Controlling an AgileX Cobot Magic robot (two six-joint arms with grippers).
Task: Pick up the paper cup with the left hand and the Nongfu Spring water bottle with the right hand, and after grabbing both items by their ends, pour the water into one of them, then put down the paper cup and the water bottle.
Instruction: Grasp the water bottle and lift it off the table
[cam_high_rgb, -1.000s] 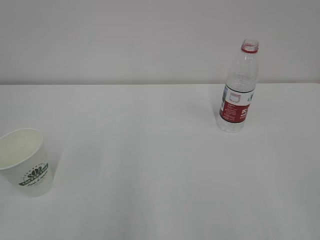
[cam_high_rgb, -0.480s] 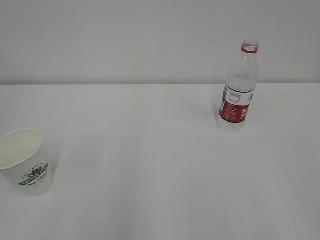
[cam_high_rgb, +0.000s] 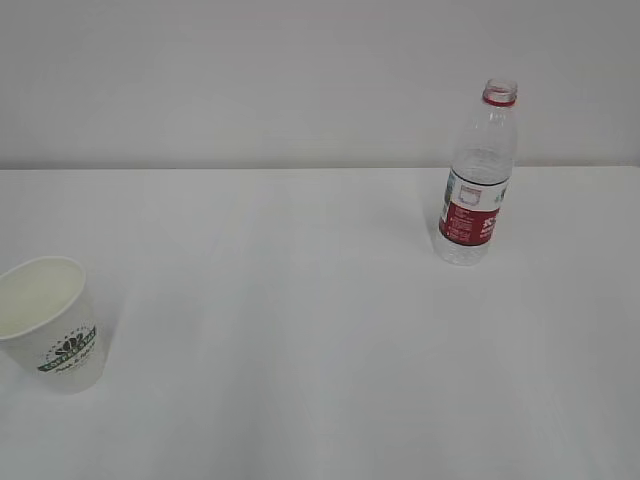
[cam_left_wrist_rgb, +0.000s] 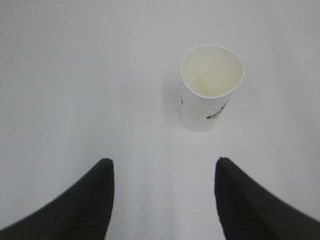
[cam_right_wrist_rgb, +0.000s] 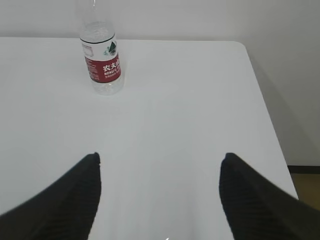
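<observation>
Upright, the paper cup (cam_left_wrist_rgb: 210, 90) stands beyond the open left gripper (cam_left_wrist_rgb: 164, 172).

A white table (cam_high_rgb: 300, 330) fills the scene, evenly lit. Behind it stands a plain pale wall (cam_high_rgb: 250, 80). Past the table's rounded corner, a strip of brownish floor (cam_right_wrist_rgb: 306, 180) shows.

We see our left hand (cam_left_wrist_rgb: 162, 172) and right hand (cam_right_wrist_rgb: 160, 167) as matte black fingers, broad, tapering to rounded tips toward twelve o'clock.

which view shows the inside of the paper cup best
The left wrist view: it looks down into the paper cup, showing its cream inside. The exterior view shows it at a slant; the right wrist view misses it.
</observation>
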